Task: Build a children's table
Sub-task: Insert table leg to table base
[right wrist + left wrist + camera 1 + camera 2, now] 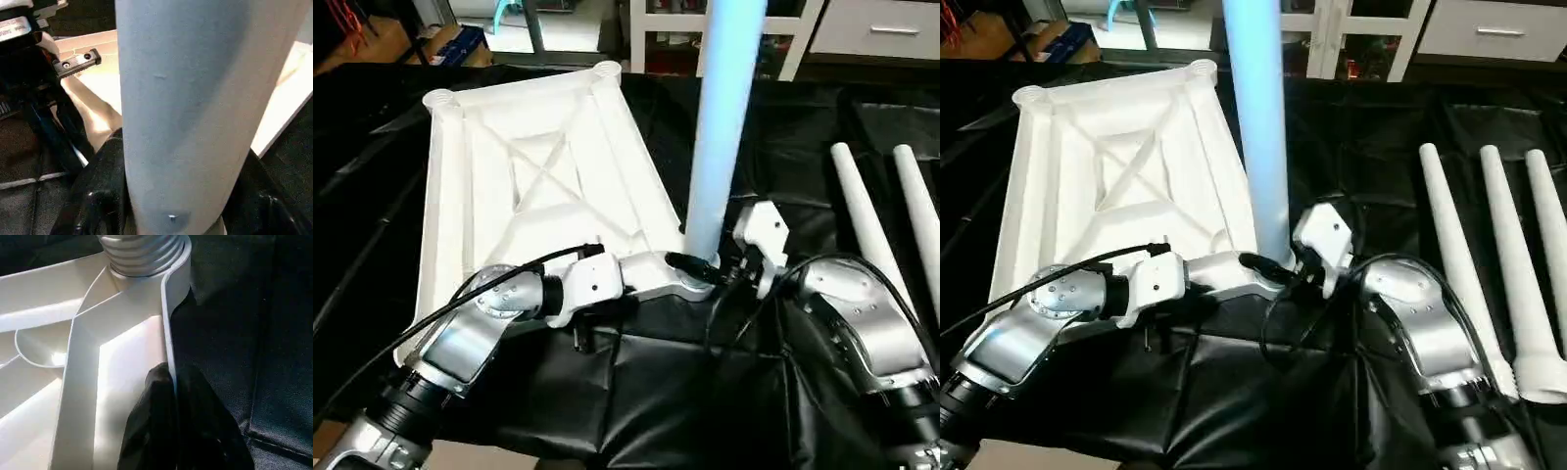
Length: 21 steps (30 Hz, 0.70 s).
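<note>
The left hand [168, 431], two glossy black fingers pressed together, pinches the thin white rim of the table top [538, 166] near its closest corner. That top is smooth moulded plastic, lying underside up on black cloth [636, 392], with crossed ribs in the middle and round sockets at the corners. Just beside, in the socket at that near corner, a long pale tube leg [720, 127] stands upright; its base is ridged with threads where it enters the socket. The right hand [181, 196] clasps this leg low down, one black finger on either side. Three more tapered white legs [1489, 264] lie side by side on the cloth, well to the right.
</note>
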{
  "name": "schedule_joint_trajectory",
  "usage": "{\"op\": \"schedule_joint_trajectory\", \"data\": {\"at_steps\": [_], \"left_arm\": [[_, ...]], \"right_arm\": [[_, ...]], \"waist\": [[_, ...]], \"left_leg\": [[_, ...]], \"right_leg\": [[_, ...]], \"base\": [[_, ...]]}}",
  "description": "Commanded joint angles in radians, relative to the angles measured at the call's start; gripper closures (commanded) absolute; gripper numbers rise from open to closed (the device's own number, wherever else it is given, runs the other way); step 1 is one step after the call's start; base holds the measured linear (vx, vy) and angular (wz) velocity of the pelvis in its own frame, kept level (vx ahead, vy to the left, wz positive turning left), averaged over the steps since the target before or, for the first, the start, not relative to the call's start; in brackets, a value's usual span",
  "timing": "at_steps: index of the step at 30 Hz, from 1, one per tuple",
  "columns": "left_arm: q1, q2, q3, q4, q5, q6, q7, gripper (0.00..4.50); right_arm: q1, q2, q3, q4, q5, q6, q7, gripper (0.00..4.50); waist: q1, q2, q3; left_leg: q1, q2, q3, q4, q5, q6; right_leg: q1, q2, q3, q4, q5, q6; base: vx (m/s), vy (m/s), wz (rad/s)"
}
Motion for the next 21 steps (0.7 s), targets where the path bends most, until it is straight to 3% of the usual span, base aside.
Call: {"op": "schedule_joint_trajectory", "data": {"at_steps": [1,5,12,18,21], "left_arm": [[0.028,0.010,-0.064,0.048,0.059,0.025,-0.010,4.46],[0.028,0.011,-0.064,0.048,0.059,0.025,-0.010,4.46],[0.029,0.011,-0.061,0.049,0.061,0.023,-0.012,4.46],[0.030,0.012,-0.060,0.047,0.061,0.024,-0.012,4.46],[0.031,0.012,-0.059,0.047,0.061,0.024,-0.012,4.46]], "right_arm": [[0.025,0.017,0.065,0.065,-0.014,0.067,0.013,2.59],[0.016,0.032,0.038,0.096,0.008,0.093,0.009,2.59],[0.013,0.061,-0.024,0.134,0.041,0.115,-0.032,2.59],[0.054,0.063,-0.053,0.121,0.061,0.126,-0.047,2.59],[0.076,0.070,-0.069,0.112,0.063,0.122,-0.059,2.59]], "waist": [[-0.002,-0.009,-0.026],[-0.003,-0.009,-0.025],[-0.005,-0.007,-0.024],[-0.002,-0.005,-0.025],[-0.001,-0.007,-0.026]], "left_leg": [[0.025,0.117,-0.059,-0.094,-0.323,0.018],[0.023,0.116,-0.058,-0.095,-0.328,0.019],[0.022,0.118,-0.064,-0.103,-0.368,-0.010],[0.031,0.118,-0.057,-0.105,-0.361,-0.024],[0.028,0.117,-0.055,-0.103,-0.327,-0.013]], "right_leg": [[0.006,-0.077,0.052,-0.093,-0.360,-0.194],[0.005,-0.076,0.052,-0.093,-0.356,-0.196],[0.004,-0.076,0.050,-0.094,-0.376,-0.189],[0.001,-0.071,0.050,-0.094,-0.291,-0.197],[0.006,-0.072,0.049,-0.089,-0.238,-0.206]], "base": [[0.000,0.000,0.00],[0.000,0.000,0.00],[0.000,0.000,0.00],[0.000,0.000,0.00],[0.000,0.000,0.00]]}}
